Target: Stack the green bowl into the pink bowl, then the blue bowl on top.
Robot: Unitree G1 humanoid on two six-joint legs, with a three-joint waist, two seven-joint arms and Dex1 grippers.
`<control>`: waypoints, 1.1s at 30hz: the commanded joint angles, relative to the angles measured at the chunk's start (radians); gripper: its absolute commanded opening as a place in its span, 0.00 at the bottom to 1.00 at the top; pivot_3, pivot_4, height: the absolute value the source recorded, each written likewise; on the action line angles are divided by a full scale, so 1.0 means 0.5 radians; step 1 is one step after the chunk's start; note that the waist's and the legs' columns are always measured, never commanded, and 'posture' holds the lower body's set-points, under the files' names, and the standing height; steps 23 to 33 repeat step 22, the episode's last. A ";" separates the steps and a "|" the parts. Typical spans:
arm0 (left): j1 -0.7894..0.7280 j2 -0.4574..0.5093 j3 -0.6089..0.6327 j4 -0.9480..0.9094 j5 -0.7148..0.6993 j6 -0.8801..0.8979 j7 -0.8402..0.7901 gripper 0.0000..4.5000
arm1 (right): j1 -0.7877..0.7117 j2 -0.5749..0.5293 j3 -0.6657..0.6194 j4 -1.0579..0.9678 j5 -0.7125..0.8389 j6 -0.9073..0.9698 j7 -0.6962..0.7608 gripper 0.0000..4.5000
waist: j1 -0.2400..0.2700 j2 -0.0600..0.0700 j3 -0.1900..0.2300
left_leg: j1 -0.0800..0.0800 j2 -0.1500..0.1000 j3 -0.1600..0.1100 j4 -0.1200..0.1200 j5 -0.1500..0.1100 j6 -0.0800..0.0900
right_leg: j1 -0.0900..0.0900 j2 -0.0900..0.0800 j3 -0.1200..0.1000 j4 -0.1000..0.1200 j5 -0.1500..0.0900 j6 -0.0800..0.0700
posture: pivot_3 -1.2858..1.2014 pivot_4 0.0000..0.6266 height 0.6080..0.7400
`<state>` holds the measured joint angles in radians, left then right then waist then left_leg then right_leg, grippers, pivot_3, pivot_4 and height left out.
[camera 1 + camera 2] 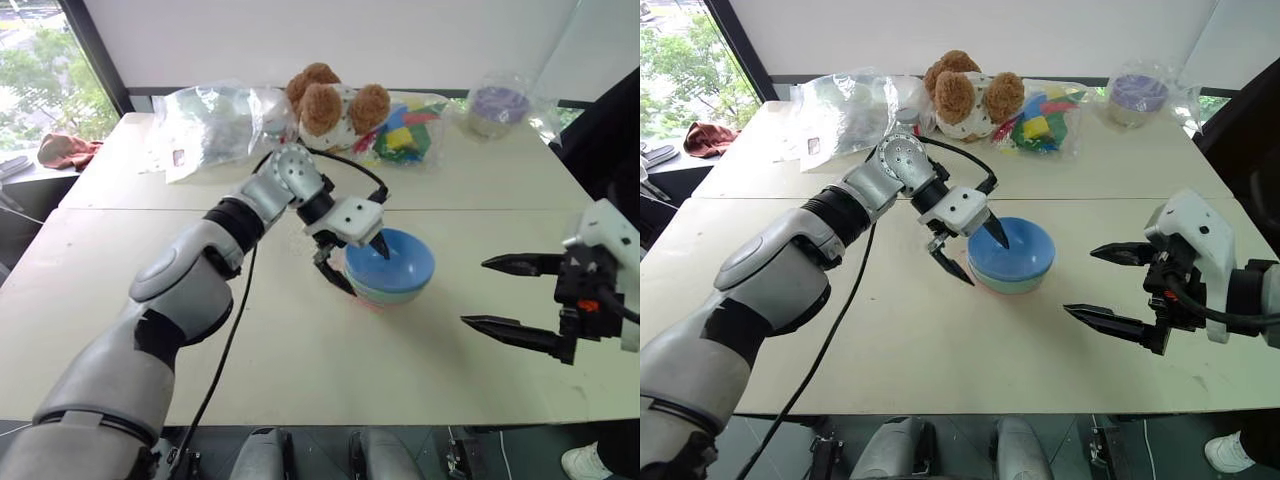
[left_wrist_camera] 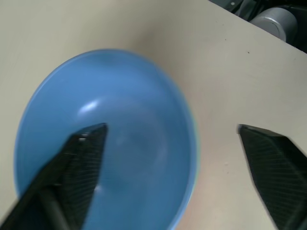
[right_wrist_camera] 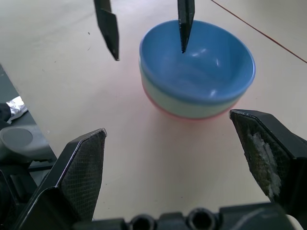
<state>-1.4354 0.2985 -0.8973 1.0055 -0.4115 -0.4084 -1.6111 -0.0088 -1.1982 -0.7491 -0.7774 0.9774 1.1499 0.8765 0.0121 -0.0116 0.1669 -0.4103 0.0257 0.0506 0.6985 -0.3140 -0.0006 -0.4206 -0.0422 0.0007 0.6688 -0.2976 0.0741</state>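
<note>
Bare table (image 1: 300,370) near the front edge, right gripper (image 1: 1102,283) spread wide, holding nothing, well clear of the stack, blue bowl (image 3: 201,67) nested atop green bowl (image 3: 192,106) in pink bowl (image 3: 184,115) mid-table, left gripper (image 1: 355,262) spread astride the blue rim, apparently not gripping, clutter along the far edge.

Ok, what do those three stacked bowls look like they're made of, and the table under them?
The blue bowl looks like smooth, semi-gloss plastic: soft highlights inside. The green bowl and pink bowl beneath show thin matching rims, likely the same plastic. The table looks matte beige, probably laminate.
</note>
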 commanded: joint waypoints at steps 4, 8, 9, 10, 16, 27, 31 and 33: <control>-0.156 0.098 0.403 0.025 -0.199 0.241 -0.007 1.00 | -0.002 -0.003 -0.019 0.028 -0.009 -0.063 -0.010 1.00 | -0.003 -0.001 0.000 | 0.000 0.000 0.000 0.000 0.000 0.000 | 0.000 0.000 0.000 0.000 0.000 0.000 | 0.52 0.24 1.00; -0.018 0.443 0.640 -0.264 -0.382 0.602 -0.007 1.00 | 0.043 -0.015 0.028 0.107 -0.109 -0.146 0.047 1.00 | -0.032 0.001 0.000 | 0.000 0.002 0.000 -0.001 0.000 0.000 | 0.000 0.002 0.000 0.000 0.000 0.000 | 0.52 0.24 1.00; 0.037 0.525 0.681 -0.363 -0.410 0.695 -0.007 1.00 | 0.055 -0.017 0.037 0.127 -0.131 -0.168 0.066 1.00 | -0.048 0.001 0.000 | 0.001 0.003 -0.001 -0.001 0.000 0.000 | 0.000 0.002 0.000 0.001 0.000 0.000 | 0.52 0.24 1.00; 0.108 0.606 0.722 -0.482 -0.426 0.799 -0.007 1.00 | 0.061 -0.018 0.052 0.153 -0.154 -0.195 0.082 1.00 | -0.054 0.001 -0.001 | 0.002 0.004 -0.001 -0.002 0.000 0.000 | 0.000 0.002 0.000 0.002 0.000 0.000 | 0.52 0.24 1.00; 0.725 1.035 1.140 -1.371 -0.570 1.522 0.161 1.00 | 0.044 -0.041 0.204 0.347 -0.305 -0.378 0.183 1.00 | -0.049 0.001 0.000 | 0.003 0.005 -0.001 0.002 0.002 -0.004 | 0.002 0.001 0.000 0.005 0.000 0.000 | 0.52 0.24 1.00; 1.563 1.287 1.602 -2.252 -0.735 1.973 0.662 1.00 | -0.110 -0.086 0.435 0.501 -0.378 -0.516 0.283 1.00 | -0.049 0.001 -0.001 | 0.005 0.003 -0.001 0.002 0.002 -0.004 | 0.005 -0.007 0.000 0.005 0.000 0.000 | 0.52 0.24 1.00; 1.563 1.287 1.602 -2.252 -0.735 1.973 0.662 1.00 | -0.110 -0.086 0.435 0.501 -0.378 -0.516 0.283 1.00 | -0.049 0.001 -0.001 | 0.005 0.003 -0.001 0.002 0.002 -0.004 | 0.005 -0.007 0.000 0.005 0.000 0.000 | 0.52 0.24 1.00; 1.563 1.287 1.602 -2.252 -0.735 1.973 0.662 1.00 | -0.110 -0.086 0.435 0.501 -0.378 -0.516 0.283 1.00 | -0.049 0.001 -0.001 | 0.005 0.003 -0.001 0.002 0.002 -0.004 | 0.005 -0.007 0.000 0.005 0.000 0.000 | 0.52 0.24 1.00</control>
